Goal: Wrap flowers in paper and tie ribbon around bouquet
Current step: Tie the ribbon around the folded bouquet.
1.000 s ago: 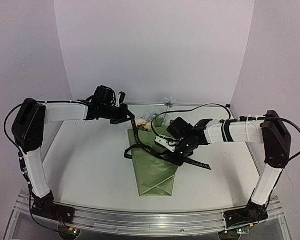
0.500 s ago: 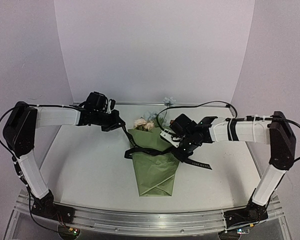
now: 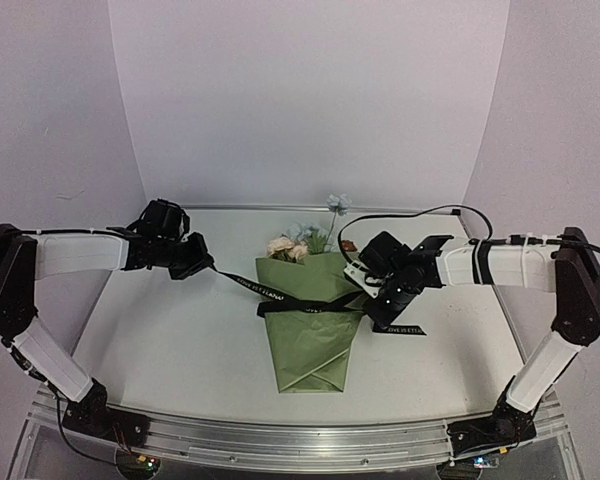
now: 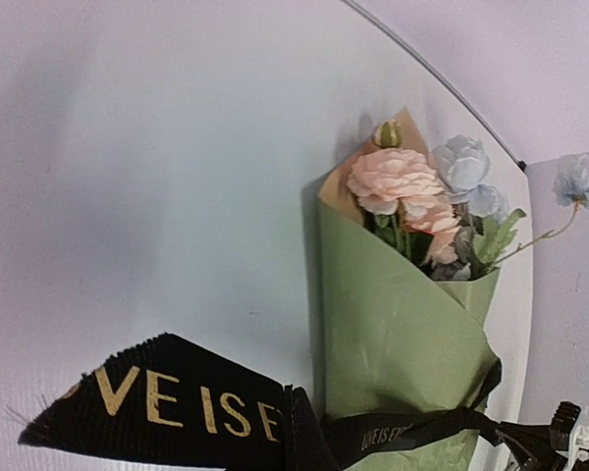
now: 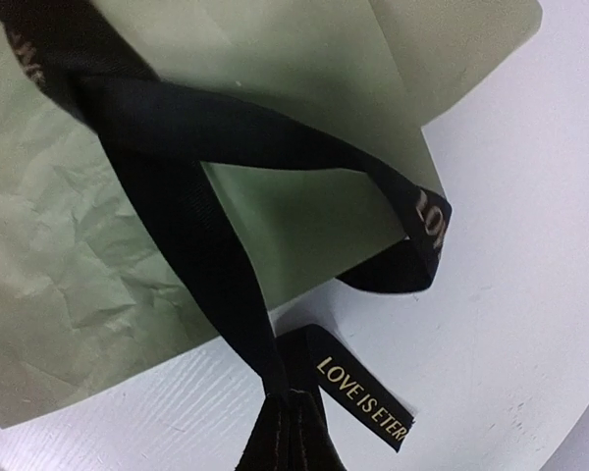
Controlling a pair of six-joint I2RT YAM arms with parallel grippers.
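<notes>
The bouquet [image 3: 308,335] lies in the middle of the white worktop [image 3: 170,340] in the top view. Its pointy end faces the bottom of the frame and its flowers [image 3: 290,246] face the top. The stems are hidden inside the green paper [image 3: 325,275]. One pale blue flower [image 3: 337,203] pokes up higher than the rest on a thin stem.

The black ribbon [image 3: 242,285] goes across the middle of the bouquet. The part under the paper cannot be seen. The right jaws sit over the spot where the strands meet, at the right side of the bouquet. That makes it hard to tell if there is a knot.

The left jaws, at the middle left of the top view, are clenched on one end of the ribbon. It runs tight from them to the bouquet. The left wrist view shows a big ribbon end with gold letters, and its bottom edge cuts off the bouquet's pointy end.

The right jaws are clenched on the ribbon too. In the right wrist view the strands bunch together at the bottom edge. A loose ribbon end lies flat just beside the paper.

There is wide bare worktop left of the bouquet, under the tight ribbon. More lies between the pointy end and the metal rail [image 3: 300,432]. The flowers are near the back wall [image 3: 310,100].
</notes>
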